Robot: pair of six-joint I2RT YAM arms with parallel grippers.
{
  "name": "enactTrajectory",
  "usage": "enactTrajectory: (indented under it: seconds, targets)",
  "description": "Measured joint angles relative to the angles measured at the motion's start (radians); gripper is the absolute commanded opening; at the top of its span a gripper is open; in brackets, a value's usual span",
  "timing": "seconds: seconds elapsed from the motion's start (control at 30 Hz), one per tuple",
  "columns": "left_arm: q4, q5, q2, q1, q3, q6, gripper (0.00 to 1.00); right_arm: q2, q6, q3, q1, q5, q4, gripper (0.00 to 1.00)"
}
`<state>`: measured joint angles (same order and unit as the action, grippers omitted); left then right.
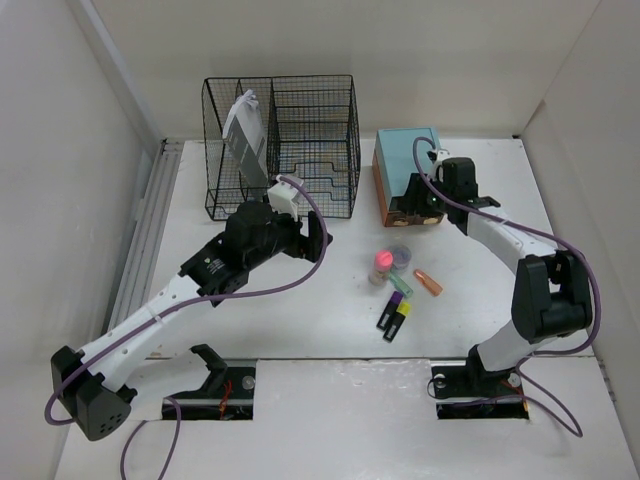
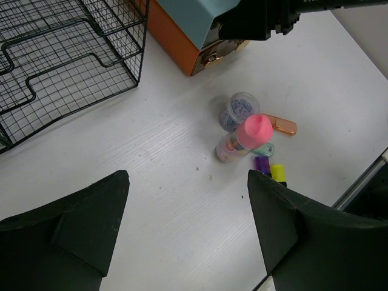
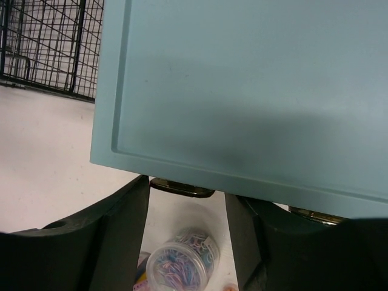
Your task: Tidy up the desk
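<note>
my right fingers stand apart, one on each side of the brass handle, which runs crosswise between them on the teal drawer box at the back right of the counter. left fingers gape, farther off.

Robot laboratory cell staged as an office: plain white partition walls enclose a flat matte-white desk carrying a black wire-mesh file rack.
</note>
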<state>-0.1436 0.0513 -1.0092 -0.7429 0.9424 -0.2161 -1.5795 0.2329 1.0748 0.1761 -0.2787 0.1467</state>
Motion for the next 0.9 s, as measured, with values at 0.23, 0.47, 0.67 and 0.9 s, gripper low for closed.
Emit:
enactTrajectory:
  seconds: [0.23, 0.47, 0.67, 0.9]
  targets:
    - [0.005, 0.0, 0.001, 0.0, 0.0, -0.001, 0.76, 0.0, 0.026, -0.005, 0.017, 0.048, -0.009, 0.52]
    - [0.006, 0.0, 0.001, 0.0, 0.0, -0.001, 0.76, 0.0, 0.052, -0.007, 0.03, 0.087, -0.014, 0.39]
    - [0.006, -0.001, 0.001, 0.0, -0.001, -0.001, 0.76, 0.002, 0.059, -0.01, 0.035, 0.099, -0.018, 0.29]
    - [0.012, 0.0, 0.002, 0.0, -0.002, -0.001, 0.76, 0.05, 0.055, -0.069, 0.037, 0.096, -0.043, 0.24]
